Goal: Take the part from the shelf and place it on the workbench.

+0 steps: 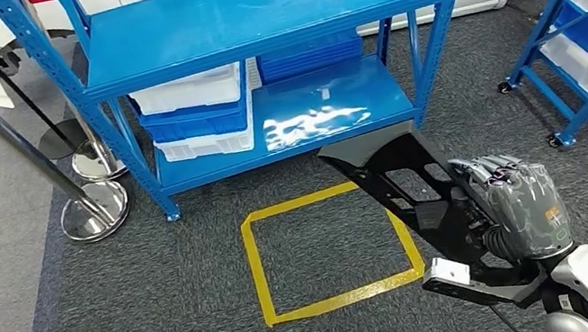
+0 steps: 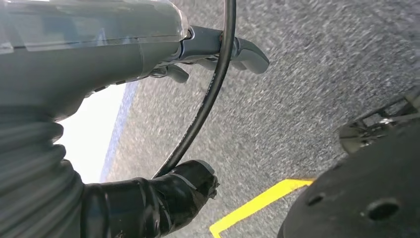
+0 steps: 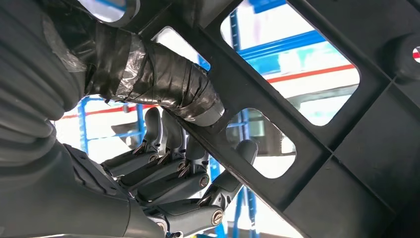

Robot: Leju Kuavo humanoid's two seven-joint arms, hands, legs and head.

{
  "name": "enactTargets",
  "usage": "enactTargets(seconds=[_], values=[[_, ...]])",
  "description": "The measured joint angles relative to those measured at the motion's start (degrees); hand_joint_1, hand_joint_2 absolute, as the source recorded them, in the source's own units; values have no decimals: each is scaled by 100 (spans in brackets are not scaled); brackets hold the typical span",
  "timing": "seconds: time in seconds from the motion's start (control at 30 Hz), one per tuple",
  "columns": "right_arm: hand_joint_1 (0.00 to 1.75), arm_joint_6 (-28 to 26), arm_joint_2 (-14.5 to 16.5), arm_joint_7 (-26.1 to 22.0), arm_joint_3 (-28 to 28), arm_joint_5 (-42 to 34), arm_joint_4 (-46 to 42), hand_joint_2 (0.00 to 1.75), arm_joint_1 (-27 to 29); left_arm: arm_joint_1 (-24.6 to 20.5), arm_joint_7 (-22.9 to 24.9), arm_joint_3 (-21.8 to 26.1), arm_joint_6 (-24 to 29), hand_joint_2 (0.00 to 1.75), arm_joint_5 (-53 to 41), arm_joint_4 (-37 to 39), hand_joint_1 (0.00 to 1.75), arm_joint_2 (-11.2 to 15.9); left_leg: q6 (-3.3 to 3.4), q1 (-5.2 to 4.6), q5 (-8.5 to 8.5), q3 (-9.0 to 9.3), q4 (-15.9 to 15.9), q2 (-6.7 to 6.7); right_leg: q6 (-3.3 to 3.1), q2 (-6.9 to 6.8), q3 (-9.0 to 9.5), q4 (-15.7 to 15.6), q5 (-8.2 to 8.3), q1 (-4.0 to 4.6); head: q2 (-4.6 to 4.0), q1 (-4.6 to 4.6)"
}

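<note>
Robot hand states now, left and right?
Left robot hand: holds nothing; fingers look extended, so open.
Right robot hand: gripping the black part, thumb and fingers on opposite sides of its edge.

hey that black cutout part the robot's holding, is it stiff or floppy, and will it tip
Probably stiff: the black part juts straight out from the right hand without sagging. Its open cutouts suggest lightness. Held near one end, it may lever downward.

**Right hand holds black part above the floor**

The right hand (image 1: 516,204) grips a flat black part (image 1: 407,178) with cut-out openings, beside a yellow tape square (image 1: 327,247) before the blue shelf (image 1: 262,7) holding white and blue bins (image 1: 195,115).
</note>
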Motion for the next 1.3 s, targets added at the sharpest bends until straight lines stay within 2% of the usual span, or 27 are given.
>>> enactTargets(seconds=[0.03, 0.07, 0.13, 0.17, 0.23, 0.3, 0.33, 0.37, 0.4, 0.43, 0.47, 0.53, 0.57, 0.6, 0.67, 0.73, 0.8, 0.87, 0.9, 0.93, 0.97, 1.03, 1.1, 1.17, 1.2, 1.23, 1.3], values=[[175, 1, 4, 0, 0, -3, -1, 175, -6, 4, -2, -1, 2, 175, 0, -4, 0, 2, 41, -12, 83, 122, -263, -110, 20, 63, -12, 1, 15, -2, 0, -1], [175, 1, 8, 0, 0, -5, -1, 175, -9, 5, -4, -1, 3, 175, 0, -8, 0, 4, 60, -20, 98, 174, -386, -176, 49, 123, -30, -3, 35, -17, 0, 1], [175, 2, 13, 0, 0, -7, -2, 175, -9, -3, -7, -3, 5, 175, 0, -14, 0, 0, 41, -21, 127, 207, -460, -81, 134, 253, -61, -36, 87, -38, 0, -1], [175, 1, 14, 0, 0, -7, -2, 175, -1, -9, -7, -4, 5, 175, 0, -17, 0, -4, 42, -10, 161, 225, -511, -4, 166, 249, -73, -37, 90, -40, 0, 2], [175, 1, 13, 0, 1, -8, -2, 175, -15, 0, -7, -5, 6, 175, 0, -28, 0, -12, 65, 22, 238, 251, -626, 161, 209, -10, -201, 208, -98, -18, 0, 18], [175, 2, 17, 0, 2, -9, -1, 175, -32, 19, -8, -5, 7, 175, 0, -33, 0, -13, 88, 8, 264, 240, -655, 317, 244, -353, -494, 859, -481, -30, 0, 32], [175, 3, 20, 0, 2, -9, 0, 175, -29, 22, -8, -4, 8, 175, 0, -33, 0, -13, 89, -1, 265, 226, -650, 400, 269, -423, -636, 1190, -621, -44, 0, 32], [175, 3, 21, 0, 2, -9, 2, 175, -24, 23, -8, -4, 7, 175, 0, -33, 0, -13, 87, -8, 263, 216, -643, 479, 289, -456, -709, 1391, -674, -55, 0, 33], [175, 4, 21, 0, 2, -9, 3, 175, -20, 21, -8, -4, 7, 175, 0, -33, 0, -13, 84, -12, 259, 209, -635, 559, 304, -477, -678, 1393, -624, -62, 0, 32], [175, 4, 21, 0, 2, -9, 4, 175, -20, 18, -8, -5, 7, 175, 0, -33, 0, -13, 76, -14, 252, 208, -627, 630, 309, -510, -522, 1156, -480, -63, 0, 32], [175, 3, 21, 0, 2, -9, 4, 175, -22, 15, -8, -6, 7, 175, 0, -33, 0, -14, 62, -16, 242, 213, -616, 692, 304, -591, -285, 774, -303, -60, 0, 33], [175, 2, 21, 0, 2, -9, 3, 175, -33, 11, -8, -8, 7, 175, 0, -34, 0, -15, 12, -50, 208, 221, -581, 797, 241, -835, 105, 85, -102, -12, 0, 32], [175, 2, 21, 0, 2, -9, 2, 175, -37, 10, -8, -8, 7, 175, 0, -36, 0, -15, -16, -70, 193, 226, -568, 846, 198, -906, 181, -75, -82, 11, 0, 31], [175, 2, 22, 1, 2, -9, 2, 175, -39, 9, -8, -9, 7, 175, 0, -37, 0, -15, -44, -87, 182, 234, -564, 899, 156, -908, 182, -118, -95, 33, 0, 29], [175, 2, 22, 1, 2, -9, 1, 175, -34, 4, -8, -14, 8, 175, 0, -40, 0, -15, -101, -84, 149, 251, -548, 964, 87, -767, 165, -139, -62, 10, 0, 27], [175, 2, 23, 1, 2, -9, 1, 175, -35, 6, -8, -19, 9, 175, 0, -42, 0, -15, -157, -59, -42, 181, -333, 752, 17, -649, 161, -176, -19, -25, 0, 26], [175, 1, 28, 2, 2, -9, 1, 175, -36, 17, -8, -20, 10, 175, 0, -42, 0, -15, -184, -37, -429, -93, 298, 439, -30, -537, 134, -183, 10, -36, 0, 25], [175, -1, 34, 2, 2, -9, 1, 175, -25, 28, -8, -21, 9, 175, 0, -42, 0, -15, -194, -32, -696, -412, 988, 331, -44, -397, 102, -167, 22, -37, 0, 25], [175, -2, 35, 2, 2, -9, 1, 175, -12, 33, -8, -22, 8, 175, 0, -42, 0, -15, -193, -30, -673, -468, 1102, 315, -43, -322, 94, -156, 24, -39, 0, 25], [175, -3, 36, 2, 2, -9, 1, 175, 4, 37, -8, -22, 7, 175, 0, -42, 0, -15, -188, -25, -526, -410, 969, 302, -41, -246, 92, -143, 25, -42, 0, 25], [175, -5, 36, 2, 2, -8, 1, 175, 21, 41, -8, -22, 8, 175, 0, -42, 0, -15, -179, -15, -305, -262, 642, 250, -34, -172, 93, -128, 22, -47, 0, 25], [175, -11, 36, 2, 1, -2, 1, 175, 44, 48, -9, -23, 9, 175, 0, -43, 0, -15, -155, 16, 33, 56, -106, -21, 10, -33, 67, -82, 17, -52, 0, 26], [175, -17, 35, 2, -3, 7, -2, 175, 62, 53, -16, -27, 9, 175, 0, -44, 0, -16, -134, 24, 108, 185, -427, -197, 94, 94, 10, -60, 38, -57, 0, 27], [175, -20, 31, 1, -19, 9, -4, 175, 101, 49, -24, -30, 9, 175, 0, -45, 0, -14, -84, 17, 134, 195, -463, -90, 186, 225, -31, -82, 84, -79, 0, 26], [175, -21, 27, 1, -34, 9, -4, 175, 129, 46, -27, -30, 8, 175, 0, -47, 0, -11, -43, 19, 160, 202, -495, -17, 217, 193, -53, -64, 74, -81, 0, 28], [175, -21, 21, 0, -56, 9, -6, 175, 151, 44, -32, -31, 8, 175, 0, -50, 0, -10, 0, 23, 188, 208, -530, 60, 240, 82, -104, 31, 5, -75, 0, 31], [175, -20, 12, -9, -97, 9, -14, 175, 171, 50, -42, -33, 6, 175, 0, -56, 0, -8, 55, 7, 222, 204, -568, 209, 267, -269, -346, 551, -313, -54, 0, 35]])
